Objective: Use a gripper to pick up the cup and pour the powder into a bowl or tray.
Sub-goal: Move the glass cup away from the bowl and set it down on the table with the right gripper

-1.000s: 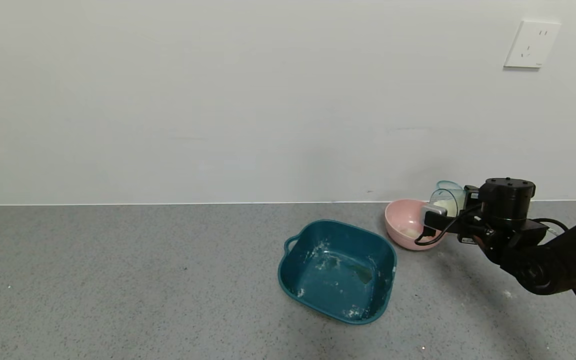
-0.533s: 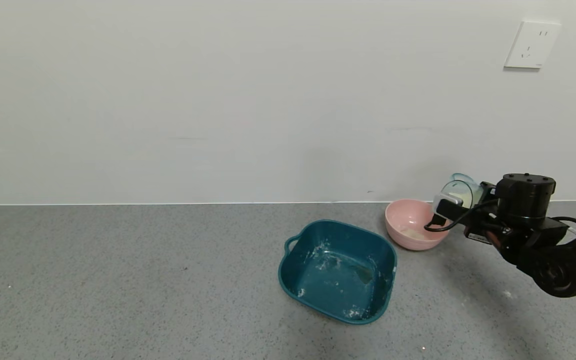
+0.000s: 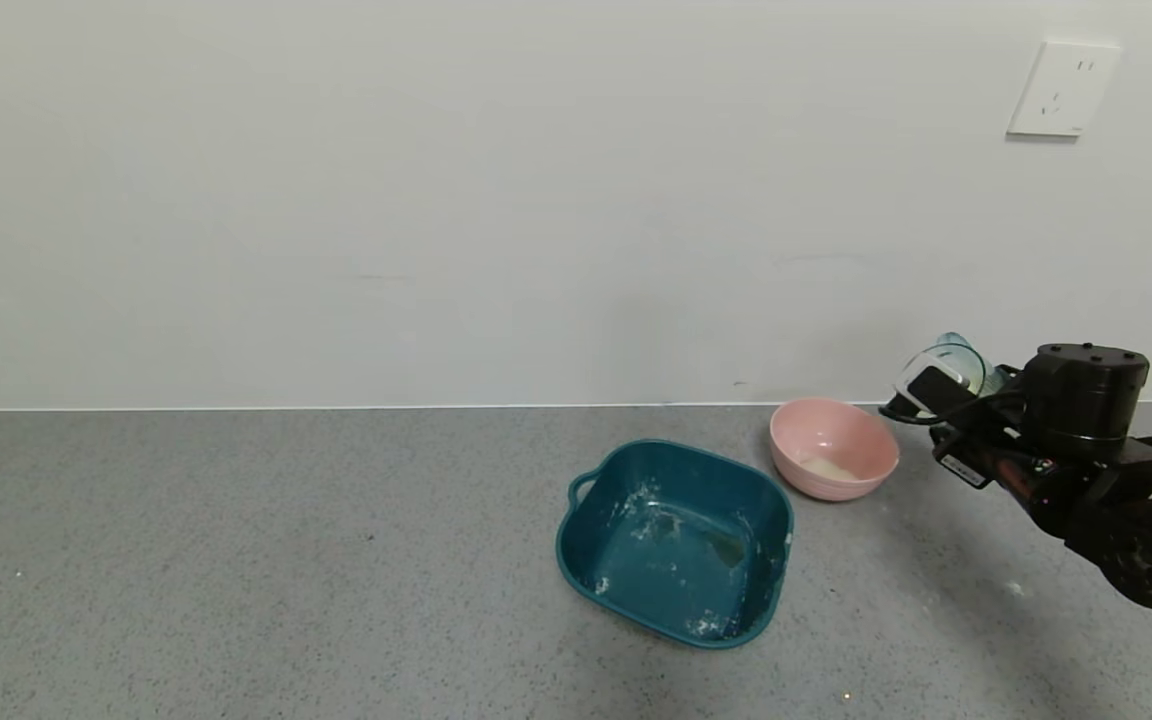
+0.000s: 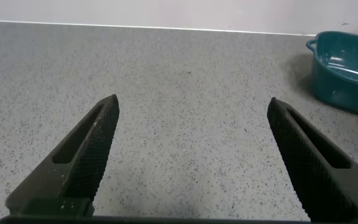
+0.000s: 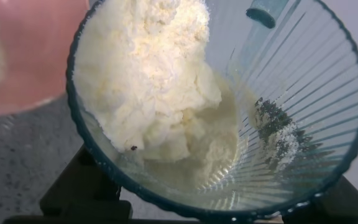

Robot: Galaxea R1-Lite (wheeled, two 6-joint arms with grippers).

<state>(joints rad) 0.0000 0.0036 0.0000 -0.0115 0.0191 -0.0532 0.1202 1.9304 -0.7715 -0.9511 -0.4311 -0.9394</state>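
My right gripper [image 3: 939, 388] is shut on the ribbed pale green cup [image 3: 958, 354] and holds it tilted in the air, just right of the pink bowl [image 3: 861, 448] and close to the wall. In the right wrist view the cup [image 5: 303, 93] fills the picture, with a clumpy heap of white powder [image 5: 154, 81] still inside it. A small patch of powder [image 3: 826, 467] lies in the bowl, whose pink side [image 5: 30, 56] shows beyond the cup's rim. My left gripper [image 4: 192, 102] is open and empty over bare counter, out of the head view.
A dark teal tray [image 3: 576, 540] with a handle and powder smears stands on the grey counter, left of and in front of the bowl; it also shows in the left wrist view [image 4: 347, 68]. The white wall runs close behind the bowl, with a socket [image 3: 1063, 88] high on the right.
My right gripper has moved right and upward with the cup, from over the bowl's right rim to clear of the bowl. The bowl now shows whole.
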